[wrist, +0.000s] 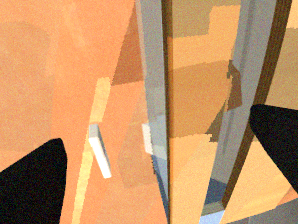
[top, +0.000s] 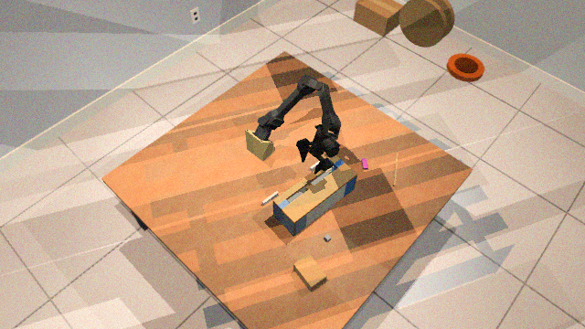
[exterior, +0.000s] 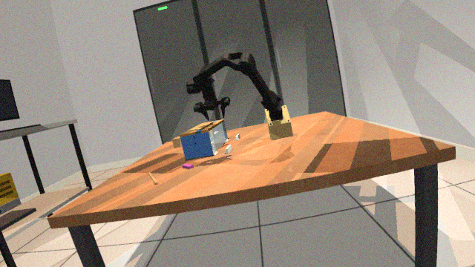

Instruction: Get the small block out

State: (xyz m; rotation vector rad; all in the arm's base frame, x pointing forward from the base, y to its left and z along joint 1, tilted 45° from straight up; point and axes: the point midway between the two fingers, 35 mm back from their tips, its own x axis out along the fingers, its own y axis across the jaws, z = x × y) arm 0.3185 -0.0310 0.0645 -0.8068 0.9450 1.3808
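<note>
The box [top: 299,211] [exterior: 197,145] [wrist: 270,50] has a wood-coloured top with a long slot, blue ends and a clear front facing the arm's base. My gripper [top: 311,165] [exterior: 215,117] [wrist: 161,131] is open and empty, pointing down just above the box. In the wrist view one finger is on the tabletop side of the clear front and the other is over the box's top. I cannot make out a block on the shelf; the shelf's inside is mostly hidden. A small grey cube [top: 327,238] lies on the table behind the box.
Two white bars [top: 270,198] [exterior: 228,149] [wrist: 100,152] lie in front of the box. A magenta block [top: 365,164] [exterior: 188,166] and a thin stick [top: 396,169] [exterior: 153,178] are beyond one blue end. A tan block [top: 311,273] [exterior: 177,142] stands past the other end.
</note>
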